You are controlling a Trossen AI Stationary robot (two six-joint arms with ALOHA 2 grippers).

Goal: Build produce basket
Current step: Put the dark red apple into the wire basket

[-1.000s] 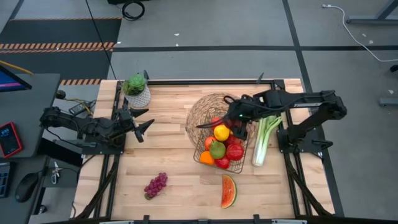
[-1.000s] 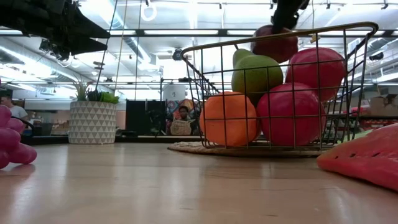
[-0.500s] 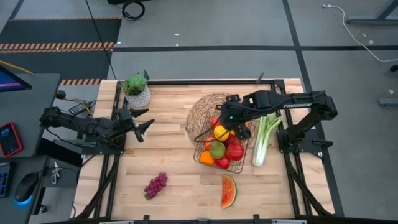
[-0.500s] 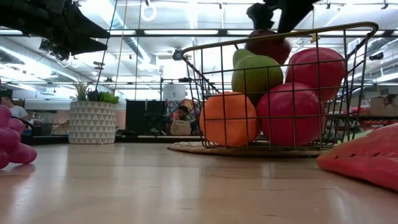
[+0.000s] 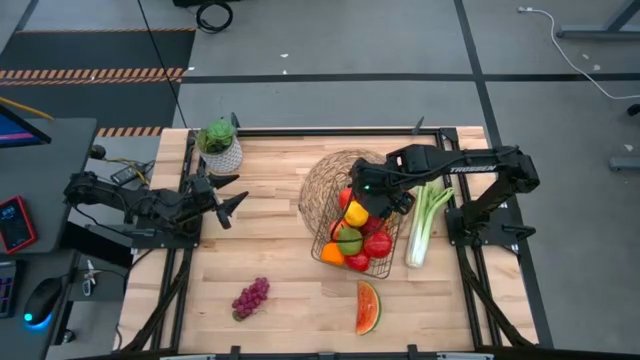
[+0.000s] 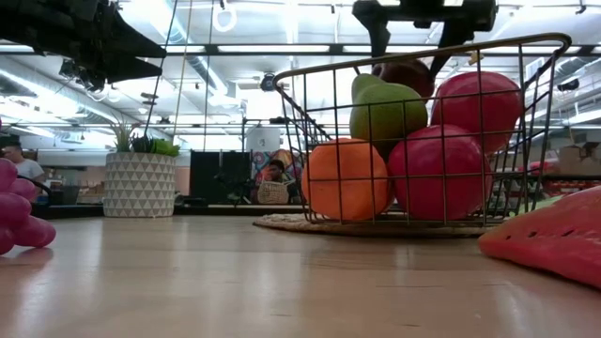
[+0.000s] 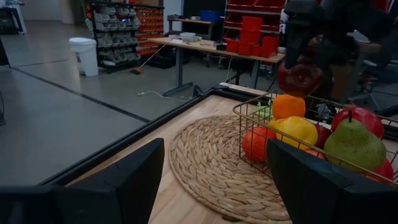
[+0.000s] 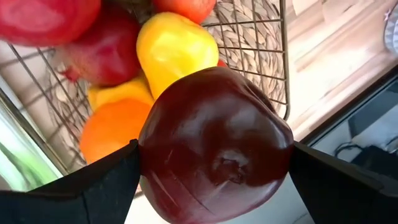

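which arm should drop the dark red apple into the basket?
Right. The right gripper already holds the dark red apple directly over the wire basket. The left gripper waits open near the plant pot.

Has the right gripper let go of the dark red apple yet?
No: in the right wrist view the dark red apple sits clamped between the right gripper fingers, above the basket.

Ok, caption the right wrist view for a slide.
Right tool grips a dark red apple above the wire basket of fruit.
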